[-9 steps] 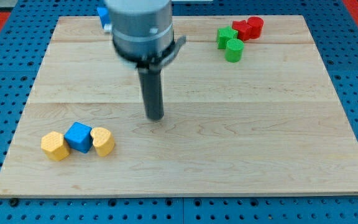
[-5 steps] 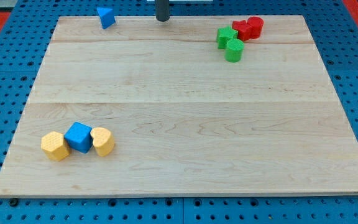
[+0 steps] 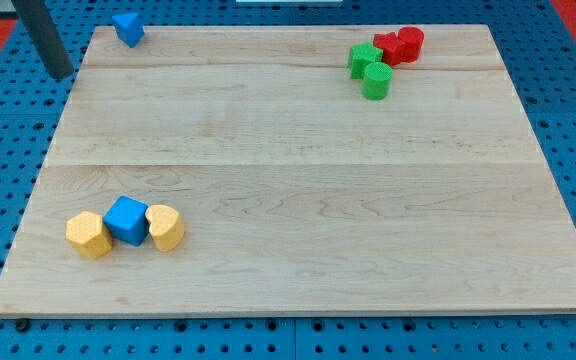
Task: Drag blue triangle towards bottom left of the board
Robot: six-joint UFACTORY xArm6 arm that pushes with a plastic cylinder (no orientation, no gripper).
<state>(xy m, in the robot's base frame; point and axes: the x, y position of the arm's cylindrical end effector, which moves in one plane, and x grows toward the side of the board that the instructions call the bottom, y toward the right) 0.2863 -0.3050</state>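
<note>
The blue triangle (image 3: 127,28) sits at the board's top left corner, near the top edge. My tip (image 3: 60,74) is at the end of the dark rod, off the board's left edge over the blue pegboard. It lies to the lower left of the blue triangle, clearly apart from it.
A blue cube (image 3: 127,220) sits between a yellow hexagonal block (image 3: 89,235) and a yellow heart block (image 3: 166,227) at the lower left. Two green blocks (image 3: 370,70) and two red blocks (image 3: 400,45) cluster at the top right. The wooden board (image 3: 298,170) rests on blue pegboard.
The rod went from mid-board to the top edge, then to beyond the board's left side. The blue triangle slid left along the top edge to the corner.
</note>
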